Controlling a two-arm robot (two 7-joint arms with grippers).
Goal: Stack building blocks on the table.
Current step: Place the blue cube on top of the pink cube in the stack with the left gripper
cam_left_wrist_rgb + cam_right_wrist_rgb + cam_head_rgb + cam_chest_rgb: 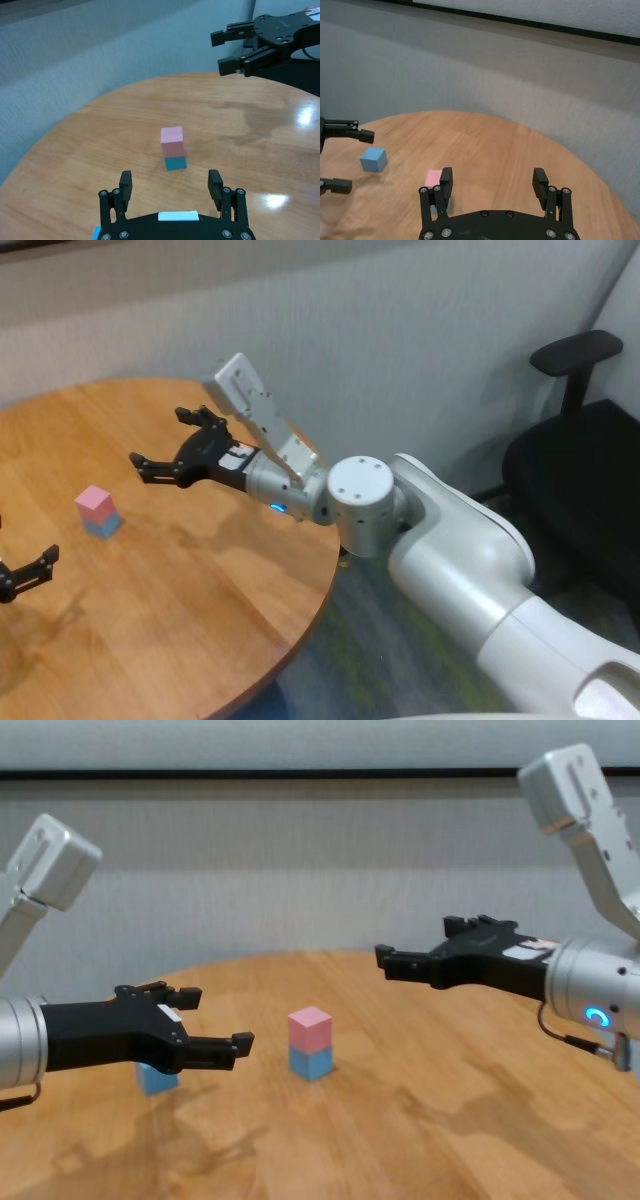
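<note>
A pink building block [310,1024] sits squarely on a light blue building block [312,1062] near the middle of the round wooden table [420,1140]. This stack also shows in the head view as the pink block [94,502] over the blue block [102,526]. A second light blue block [157,1077] lies alone on the table, behind my left gripper [215,1018]. That gripper hovers open and empty to the left of the stack. My right gripper [415,950] hangs open and empty above and to the right of the stack, clear of it.
The table's curved edge [325,585] runs under my right forearm. Beyond it stands a black office chair [575,440] on grey floor. A grey wall [485,75] lies behind the table.
</note>
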